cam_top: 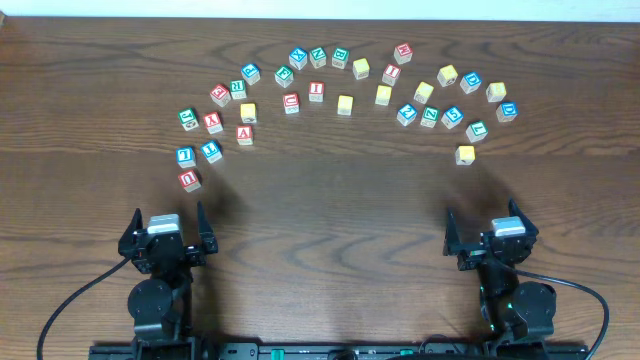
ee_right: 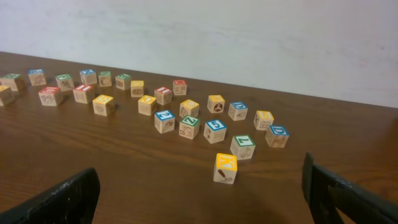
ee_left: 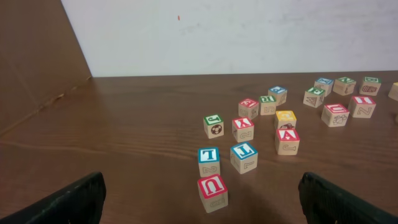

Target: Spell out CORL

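Note:
Several wooden letter blocks lie in a loose arc across the far half of the table (cam_top: 320,230). Nearest my left gripper (cam_top: 168,222) are a red U block (cam_top: 189,179) and two blue blocks (cam_top: 211,150). In the left wrist view the red U (ee_left: 212,191) stands just ahead of the open jaws (ee_left: 200,218), with a blue L (ee_left: 244,155) behind it. My right gripper (cam_top: 489,226) is open and empty. A yellow K block (ee_right: 225,168) stands ahead of its jaws (ee_right: 200,193). Most far letters are too small to read.
A red A block (ee_left: 286,140) and a green J block (ee_left: 213,125) sit behind the L. A green block (ee_right: 242,146) is behind the K. Bare wood lies between the arc and both grippers. A white wall is behind the table.

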